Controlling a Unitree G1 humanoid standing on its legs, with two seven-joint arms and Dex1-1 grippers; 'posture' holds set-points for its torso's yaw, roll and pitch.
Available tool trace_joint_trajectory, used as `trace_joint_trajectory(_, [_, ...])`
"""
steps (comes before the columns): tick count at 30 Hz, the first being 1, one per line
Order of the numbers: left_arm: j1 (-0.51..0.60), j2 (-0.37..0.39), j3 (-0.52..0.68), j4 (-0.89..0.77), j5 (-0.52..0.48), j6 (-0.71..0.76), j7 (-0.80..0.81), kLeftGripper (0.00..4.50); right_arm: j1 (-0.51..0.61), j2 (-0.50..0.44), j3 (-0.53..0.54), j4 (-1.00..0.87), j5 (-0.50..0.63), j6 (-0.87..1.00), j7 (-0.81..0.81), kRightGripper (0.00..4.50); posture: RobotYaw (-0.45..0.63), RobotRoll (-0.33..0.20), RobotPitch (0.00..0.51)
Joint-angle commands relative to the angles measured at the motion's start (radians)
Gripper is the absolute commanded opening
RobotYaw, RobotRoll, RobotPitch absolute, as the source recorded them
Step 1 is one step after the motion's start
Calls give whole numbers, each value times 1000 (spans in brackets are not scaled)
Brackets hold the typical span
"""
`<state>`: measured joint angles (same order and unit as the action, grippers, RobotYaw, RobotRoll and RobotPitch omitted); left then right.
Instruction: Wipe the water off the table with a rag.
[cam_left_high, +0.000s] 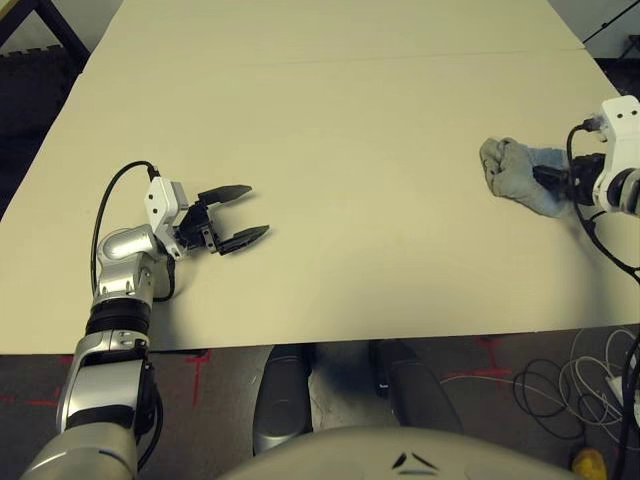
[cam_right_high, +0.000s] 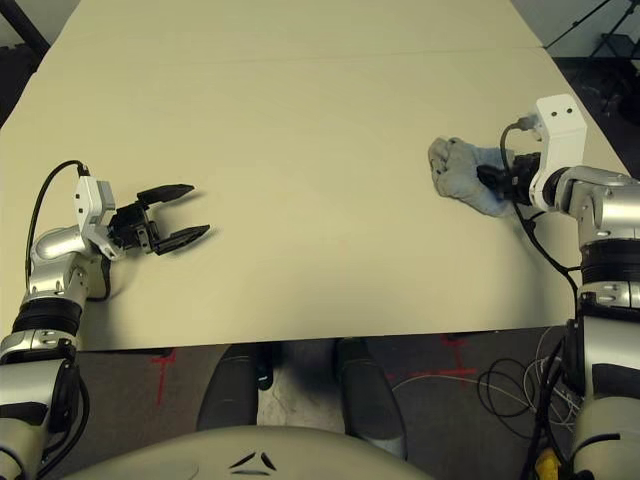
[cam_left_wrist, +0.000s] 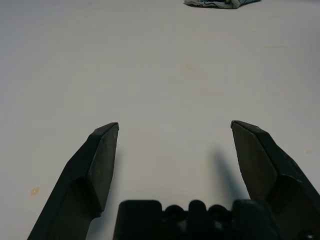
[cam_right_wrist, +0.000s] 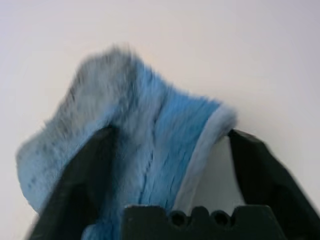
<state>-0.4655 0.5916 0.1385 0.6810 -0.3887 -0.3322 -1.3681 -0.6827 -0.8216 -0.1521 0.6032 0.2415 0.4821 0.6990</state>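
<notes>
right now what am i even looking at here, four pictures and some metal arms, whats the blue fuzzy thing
It is a humanoid robot at a table. The two wide pictures come from a camera pair on its head, looking down over its own silver arms, so both show the same scene. The other two come from small cameras on each wrist, looking out between that arm's two black fingers.

The left gripper sits over bare table with its jaws open and nothing in them. The right gripper is at the rag, a crumpled grey-blue cloth lying near the table's right edge. That is the blue fuzzy thing in the right wrist view. The jaws stand wide with the cloth bunched between them, so they are not clamped on it.

A tiny orange spot shows on the table in the left wrist view.
</notes>
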Motion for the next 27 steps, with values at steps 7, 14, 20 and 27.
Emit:
trace_joint_trajectory(7, [-78,-22,105,41,-30,87,216,4500,-138,-6,-181,244,20,-363,-73,4467,153,0,205])
trace_joint_trajectory(14, [-231,12,188,248,46,34,573,4500,-160,34,-228,439,24,-606,-140,4467,172,0,200])
trace_joint_trajectory(20, [-293,54,229,362,64,28,736,4500,-140,72,-258,521,35,-726,-187,4467,181,0,194])
trace_joint_trajectory(27, [-309,87,247,428,82,22,820,4500,-141,102,-285,532,54,-776,-200,4467,183,0,188])
